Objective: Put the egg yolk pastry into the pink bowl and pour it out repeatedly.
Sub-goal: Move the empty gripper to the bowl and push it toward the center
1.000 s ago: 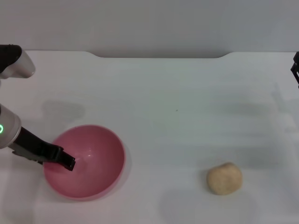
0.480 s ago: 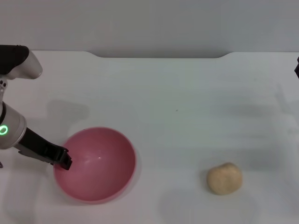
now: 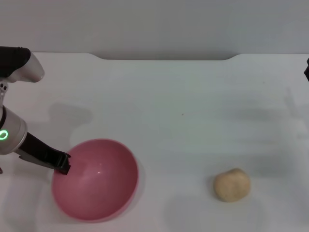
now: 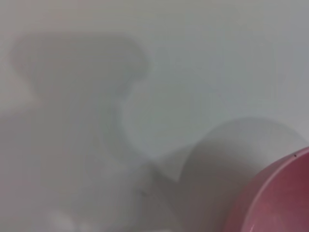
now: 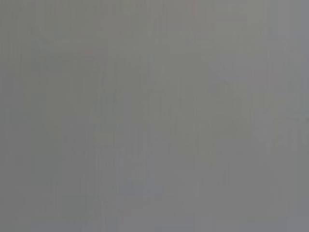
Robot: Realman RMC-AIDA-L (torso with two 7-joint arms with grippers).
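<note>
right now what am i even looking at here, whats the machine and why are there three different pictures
This is a robot with two arms, each ending in a gripper. The wide picture comes from a camera on its head, looking down at a white table. The other two come from cameras on its wrists.

On the table sit a pink bowl and, off to the robot's right, a small tan pastry ball lying by itself. The bowl has nothing in it.

The left gripper is at the bowl's rim on the robot's left side and seems to be clamped on it. The left wrist picture shows an edge of that bowl and shadows on the table.

The right arm is parked off the right edge, with only a dark sliver showing. Its wrist picture is plain grey and shows nothing useful.
</note>
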